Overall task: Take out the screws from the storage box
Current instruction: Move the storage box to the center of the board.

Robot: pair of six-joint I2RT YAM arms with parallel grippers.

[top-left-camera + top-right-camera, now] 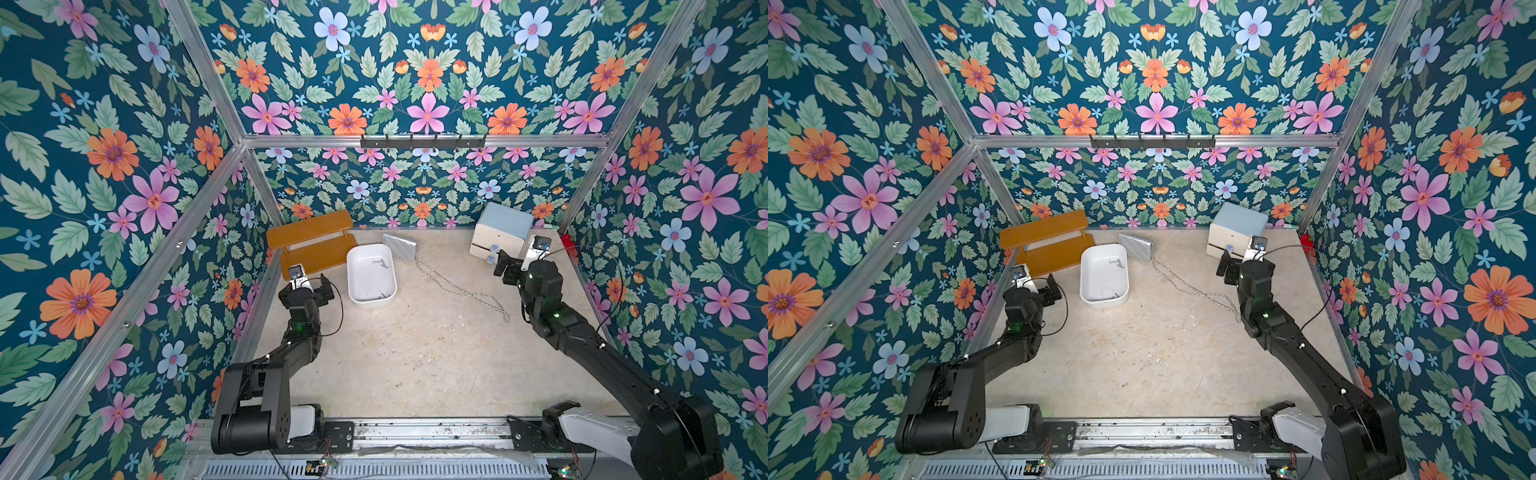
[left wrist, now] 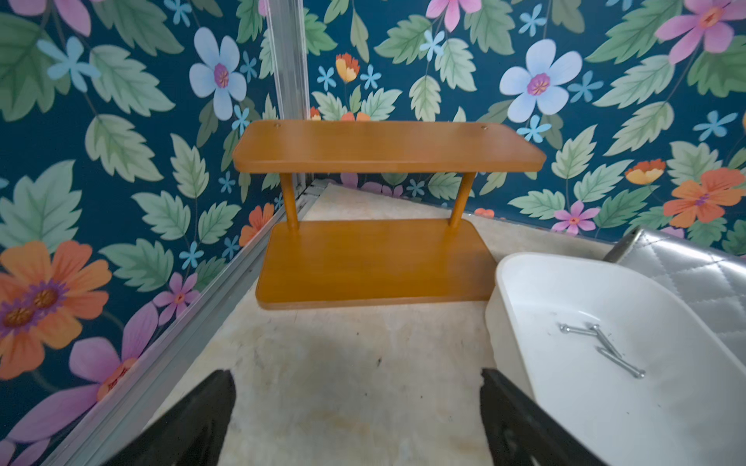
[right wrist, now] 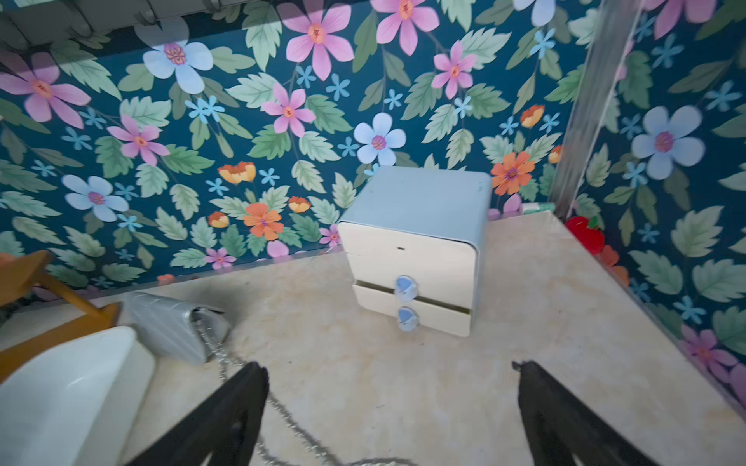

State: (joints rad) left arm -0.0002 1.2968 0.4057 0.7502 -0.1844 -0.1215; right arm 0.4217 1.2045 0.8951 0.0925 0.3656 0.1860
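The storage box (image 1: 365,279) (image 1: 1100,279) is a white lidless tub standing at the back, left of the middle. Several thin silver screws lie inside it: some near its far end (image 1: 381,262) (image 1: 1117,262) and some against its near wall (image 1: 380,296). In the left wrist view the box (image 2: 500,290) is beside one finger, with three crossed screws (image 2: 601,349) on its floor. My left gripper (image 1: 325,290) (image 2: 357,375) hangs open just left of the box, over bare table. My right gripper (image 1: 504,268) (image 3: 387,367) is open and empty in front of the cabinet.
An orange two-level wooden shelf (image 1: 309,232) stands in the back left corner. A silver quilted purse (image 1: 400,247) lies to the right of the box's far end, and its chain (image 1: 457,291) trails towards the right arm. A cream two-drawer cabinet (image 1: 503,232) stands at the back right.
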